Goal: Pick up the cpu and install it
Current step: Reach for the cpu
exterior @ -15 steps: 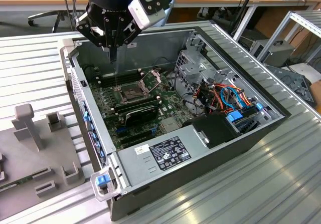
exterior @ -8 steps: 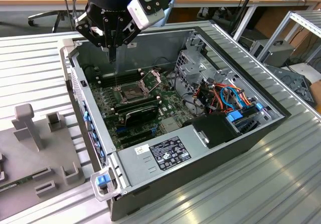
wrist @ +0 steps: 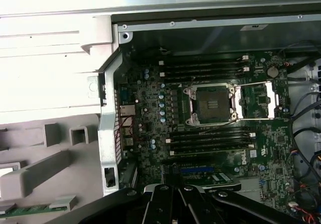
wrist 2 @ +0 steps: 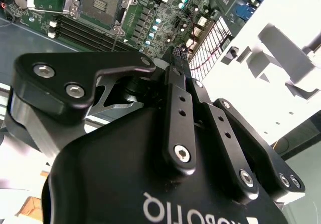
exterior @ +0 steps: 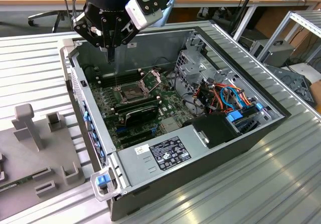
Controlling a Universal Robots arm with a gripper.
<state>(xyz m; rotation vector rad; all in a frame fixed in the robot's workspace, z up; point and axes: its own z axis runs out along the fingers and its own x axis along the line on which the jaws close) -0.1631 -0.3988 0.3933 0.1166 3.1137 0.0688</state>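
1. Overhead in the exterior view, the gripper [exterior: 112, 53] hangs above the open computer case [exterior: 241, 151]. Its fingers are drawn together to a point above the dark socket [exterior: 131, 91]. A thin lever stands raised at the socket's edge. A grey fixture [exterior: 50, 149] lies outside the case on the exterior view's left.
2. In the second wrist view, the fingers [wrist 2: 176, 63] meet, and the socket [wrist 2: 103, 3] sits beyond them, its bed dark.
3. In the first wrist view, the socket's hinged frame [wrist: 256, 99] stands swung open on the green motherboard [wrist: 150, 119]. Where the cpu lies I cannot tell.
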